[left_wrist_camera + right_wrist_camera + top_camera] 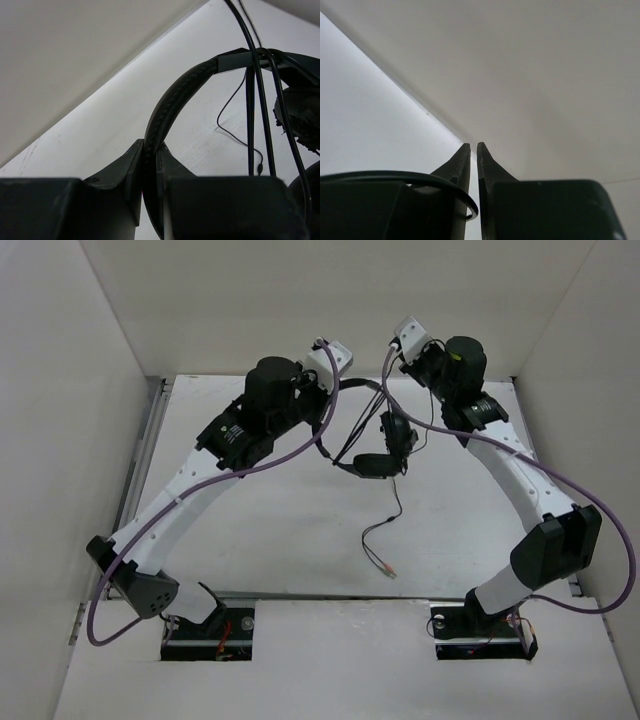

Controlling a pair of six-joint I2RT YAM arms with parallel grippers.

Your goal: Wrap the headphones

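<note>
So, this looks mid-wrap to me. The left gripper [150, 146] is clamped tight on the headband [175, 95] and seems to be holding the headphones [385, 448] up off the table [280, 530] near the back middle, with the earcups dangling. A few strands of cable [256, 75] are draped over the band. A good stretch hangs down to the table though, and the plug [388, 571] is lying loose near the front. The right gripper [473, 146] has its fingers almost together with just a sliver of gap. A thin dark wire [420, 176] curls past one finger, and I honestly can't tell if it's pinched or not. My guess for the next move: the right side needs to catch the slack lower down and carry it round the band without tugging off the loops already there.
</note>
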